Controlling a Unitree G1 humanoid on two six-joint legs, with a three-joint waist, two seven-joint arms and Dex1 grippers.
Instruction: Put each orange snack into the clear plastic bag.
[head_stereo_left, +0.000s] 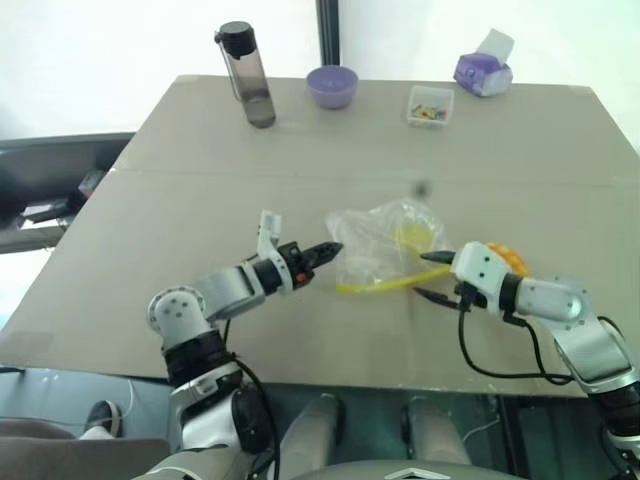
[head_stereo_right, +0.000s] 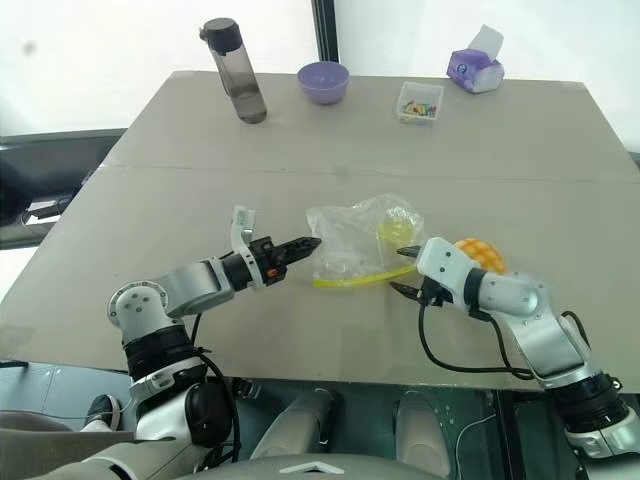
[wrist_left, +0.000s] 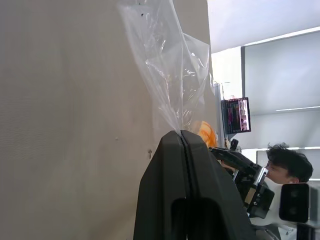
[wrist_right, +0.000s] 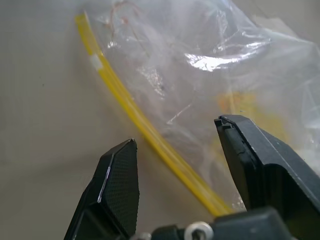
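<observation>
Left gripper (head_stereo_left: 335, 247) jaws clamped on left edge of clear plastic bag (head_stereo_left: 385, 245), lifting film off surface (head_stereo_left: 180, 180) near centre. Right gripper (head_stereo_left: 432, 276) jaws apart, straddling bag's yellow mouth strip at near-right corner, not yet closed on it. Orange snack (head_stereo_left: 507, 257) sits on surface just right of bag, behind right wrist, outside bag. Step in hand, by appearance: opening bag mouth. Next move likely calls for pinching the strip, pulling the mouth wide, then fetching snack.
</observation>
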